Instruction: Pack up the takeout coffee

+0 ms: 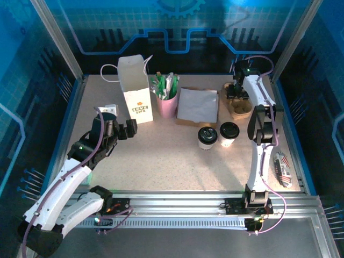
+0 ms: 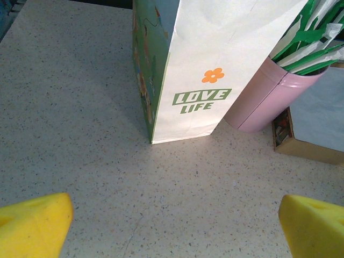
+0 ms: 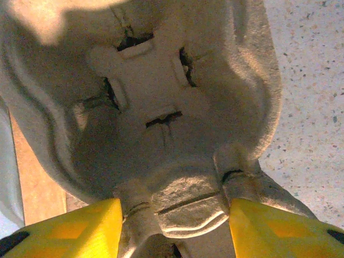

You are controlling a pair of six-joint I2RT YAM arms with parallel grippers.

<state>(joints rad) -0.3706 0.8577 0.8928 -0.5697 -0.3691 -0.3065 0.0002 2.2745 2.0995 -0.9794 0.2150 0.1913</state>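
Speckled table (image 1: 161, 156), right fingers (image 3: 70, 226) part open over pulp carrier (image 3: 156, 107)

The left arm (image 1: 64, 180) reaches high over the table's (image 1: 161, 161) left side, its left gripper (image 1: 130, 129) with fingers (image 2: 35, 223) spread wide. The right arm (image 1: 260, 134) rises to the table's far-right corner, its right gripper (image 1: 238, 94) pointing down, fingers (image 3: 75, 231) part open just above the pulp cup carrier (image 3: 161, 107).

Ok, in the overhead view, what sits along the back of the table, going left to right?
White paper bag → pink cup of green-and-white sticks → grey sheet on a brown cardboard base → pulp cup carrier.
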